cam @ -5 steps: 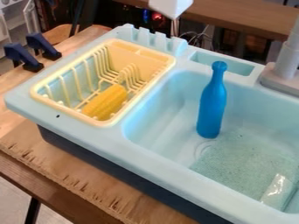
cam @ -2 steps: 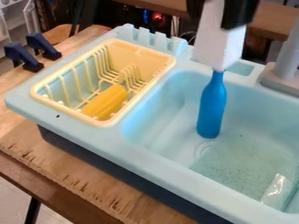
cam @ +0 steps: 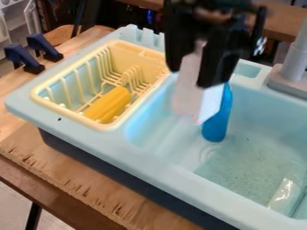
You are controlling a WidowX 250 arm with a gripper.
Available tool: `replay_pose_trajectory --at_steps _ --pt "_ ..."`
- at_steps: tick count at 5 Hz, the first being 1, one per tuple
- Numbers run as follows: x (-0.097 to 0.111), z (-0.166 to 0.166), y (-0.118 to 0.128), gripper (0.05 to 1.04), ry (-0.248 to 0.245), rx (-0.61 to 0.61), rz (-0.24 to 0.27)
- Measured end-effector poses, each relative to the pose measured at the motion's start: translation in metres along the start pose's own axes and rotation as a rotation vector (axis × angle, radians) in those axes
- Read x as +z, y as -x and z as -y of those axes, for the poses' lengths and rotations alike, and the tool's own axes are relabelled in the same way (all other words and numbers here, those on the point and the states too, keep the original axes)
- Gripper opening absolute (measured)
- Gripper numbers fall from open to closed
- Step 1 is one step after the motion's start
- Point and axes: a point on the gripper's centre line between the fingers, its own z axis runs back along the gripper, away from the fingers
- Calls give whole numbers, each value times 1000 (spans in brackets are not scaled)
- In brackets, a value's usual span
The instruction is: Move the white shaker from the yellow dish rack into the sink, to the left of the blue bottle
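Observation:
The black gripper [cam: 192, 74] hangs over the back left part of the sink, shut on a white, block-like object [cam: 196, 99] that points downward between its two fingers. Behind the lower right edge of this white object stands a blue bottle [cam: 217, 123], upright in the light-blue sink basin [cam: 159, 130]; its neck is hidden. Whether the white object touches the bottle I cannot tell. A yellow corn-like toy [cam: 109, 105] lies in the pale yellow dish rack [cam: 102, 124] left of the basin.
The grey faucet [cam: 292, 67] rises at the right edge. Dark blue clamps [cam: 24, 58] sit on the wooden table [cam: 75, 182] at the upper left. A shiny clear patch [cam: 283, 194] lies on the basin's speckled floor.
The gripper has come down into view from the top edge with the white object, which has moved lower and then left, from over the bottle's top to its left side. The bottle and corn stay put.

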Motion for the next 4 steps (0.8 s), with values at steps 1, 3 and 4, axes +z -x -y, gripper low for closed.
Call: replay_pose_trajectory --at_steps 1,3,4 --pt "-17 -5 0 663 -5 -14 -11" --pt "-68 -43 -2 663 -7 22 -65" --pt "-77 -50 -7 663 12 26 -72"
